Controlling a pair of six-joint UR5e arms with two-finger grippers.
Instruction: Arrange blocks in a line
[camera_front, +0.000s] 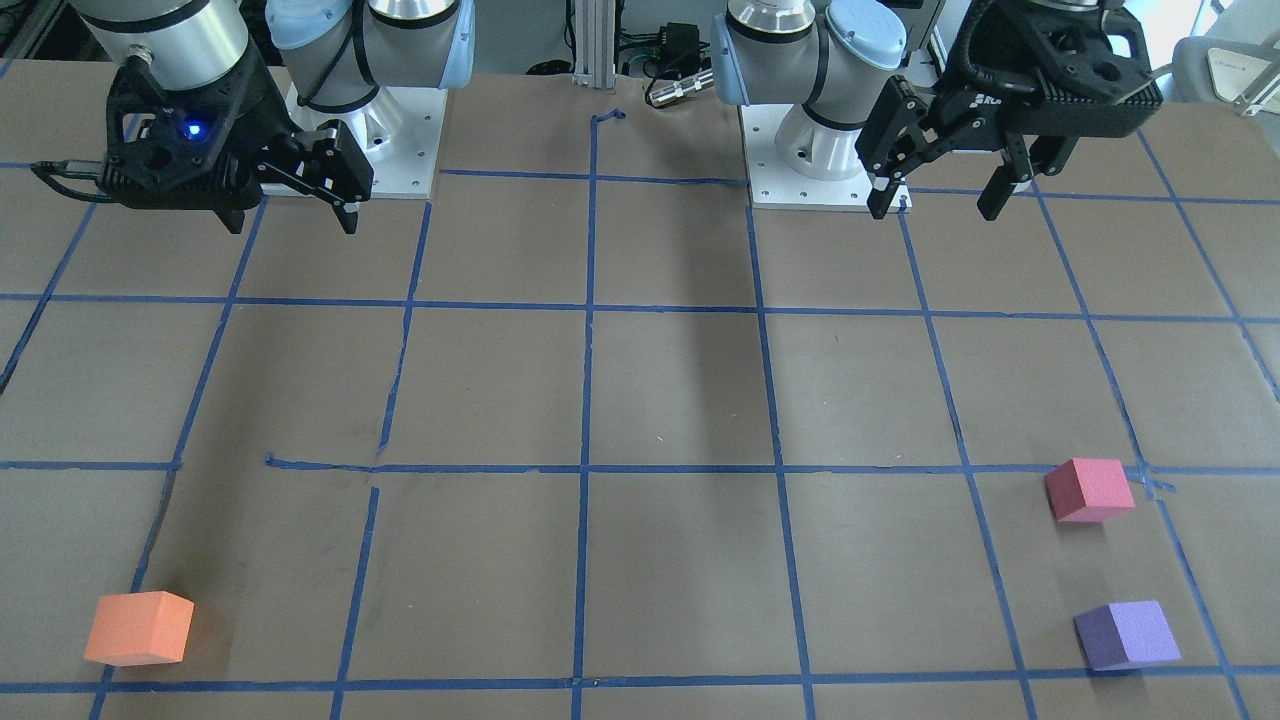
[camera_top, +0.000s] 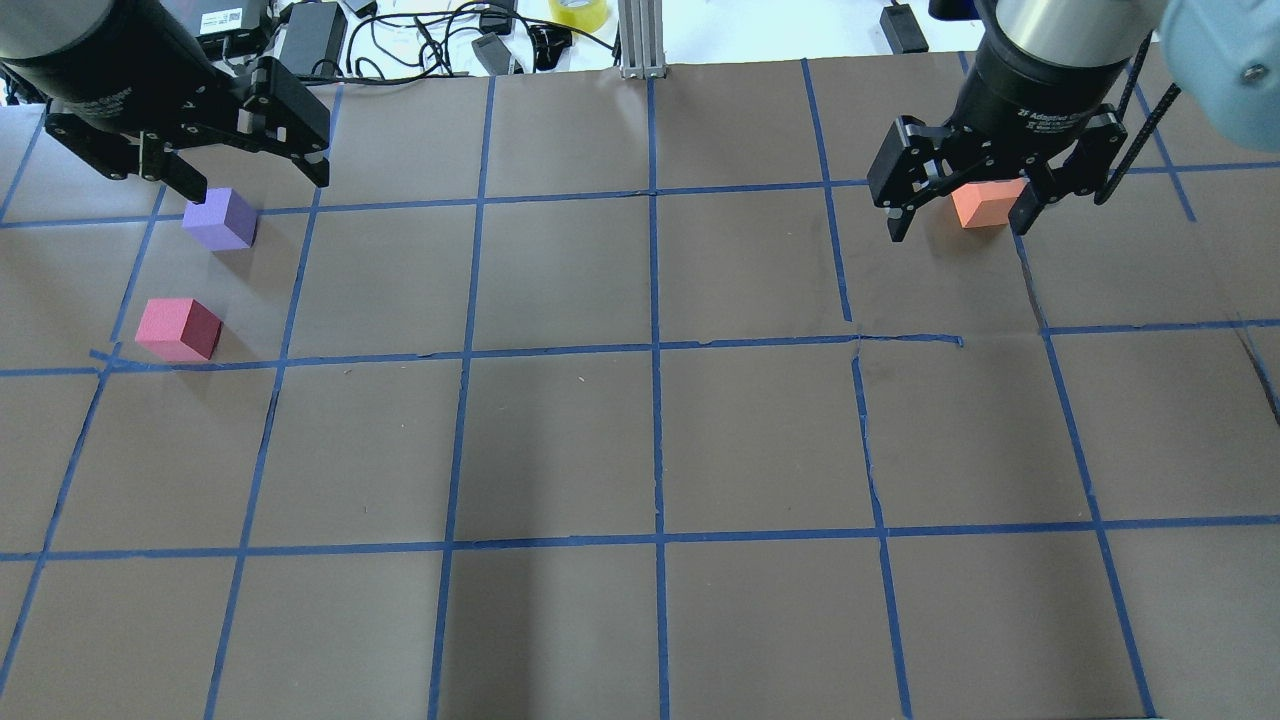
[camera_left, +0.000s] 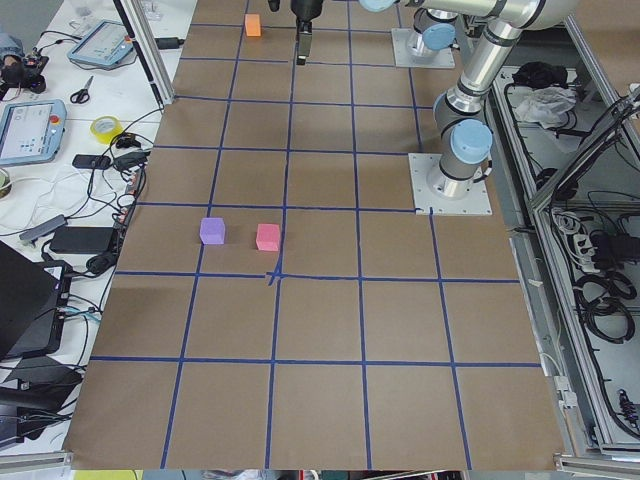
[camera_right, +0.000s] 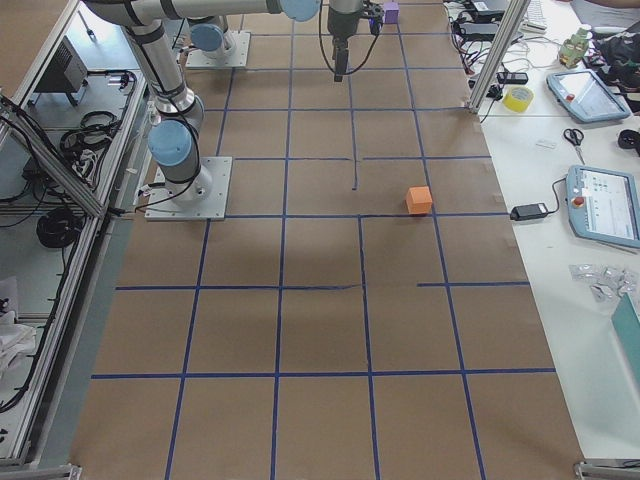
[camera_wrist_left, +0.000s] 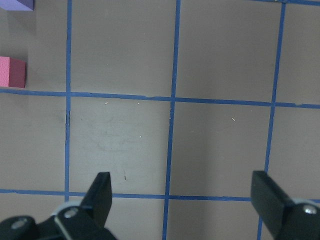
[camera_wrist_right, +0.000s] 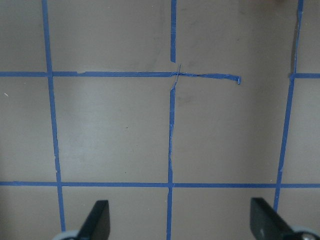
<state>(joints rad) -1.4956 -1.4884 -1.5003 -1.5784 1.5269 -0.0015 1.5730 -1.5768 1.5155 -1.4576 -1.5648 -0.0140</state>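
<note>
Tabletop (camera_front: 680, 400) blocks (camera_front: 1088, 490), seemingly beyond end effectors (camera_front: 935, 212)

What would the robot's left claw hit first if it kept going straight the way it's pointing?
Probably just the paper-covered table: the left gripper points down at bare paper. The pink block and purple block lie off to one side.

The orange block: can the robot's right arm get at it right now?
Probably yes. The right gripper hangs open above the table, and the orange block sits alone on that arm's side, with nothing beside or over it. Only its distance from the base is a doubt.
</note>
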